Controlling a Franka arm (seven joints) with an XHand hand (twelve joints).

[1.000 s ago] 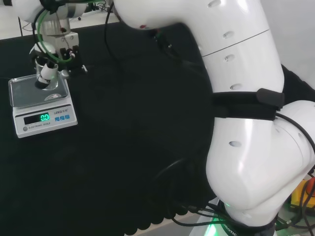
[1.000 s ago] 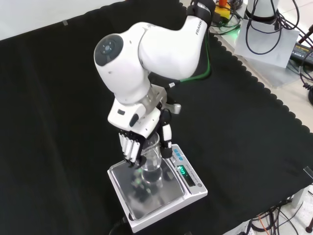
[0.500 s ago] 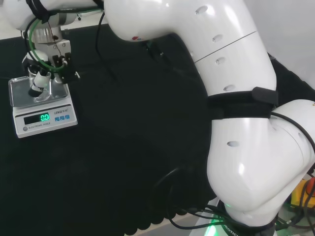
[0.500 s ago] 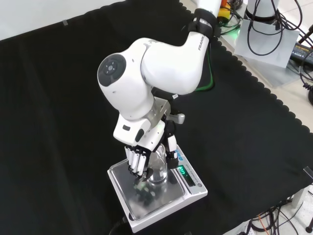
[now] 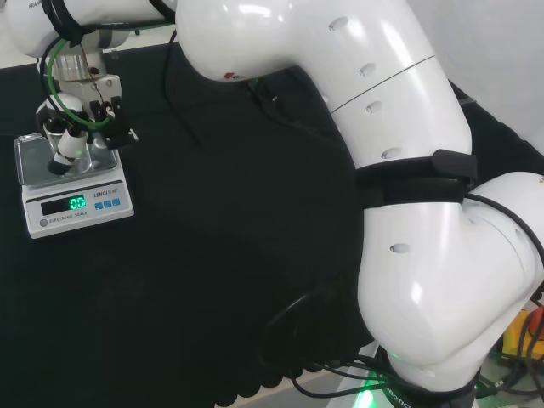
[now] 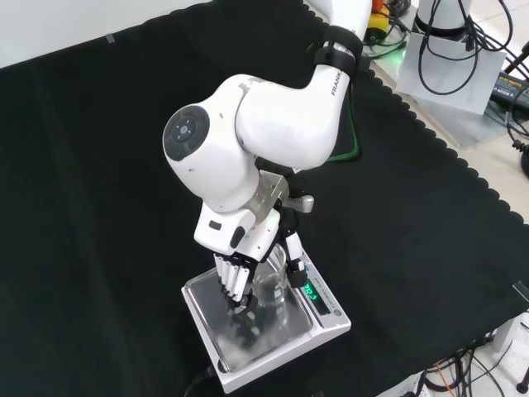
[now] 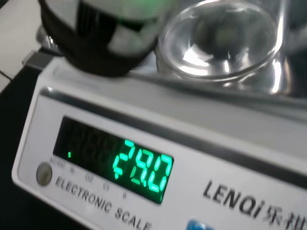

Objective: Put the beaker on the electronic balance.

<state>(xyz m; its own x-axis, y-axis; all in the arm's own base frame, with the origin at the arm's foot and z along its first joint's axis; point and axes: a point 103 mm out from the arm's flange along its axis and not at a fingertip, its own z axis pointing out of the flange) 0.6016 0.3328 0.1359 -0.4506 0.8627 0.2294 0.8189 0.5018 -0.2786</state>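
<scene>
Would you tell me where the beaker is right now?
In the front view the beaker stands on the steel pan of the electronic balance near the top edge, with the hand curled round it from its left.

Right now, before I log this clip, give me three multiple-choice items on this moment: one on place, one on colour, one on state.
1. Where is the beaker?
A. Over the pan of the electronic balance
B. On the black cloth beside it
C. At the cloth's far edge

2. What colour are the balance's lit digits?
A. Red
B. Green
C. Blue

3. What is the hand doing?
A. Straight fingers, clear of the beaker
B. Curled, holding nothing
C. Curled round the beaker

Key: 1 A, the front view shows the glass over the metal pan; 2 B, the wrist view shows green digits; 3 C, the fingers wrap the glass in the front view.
</scene>
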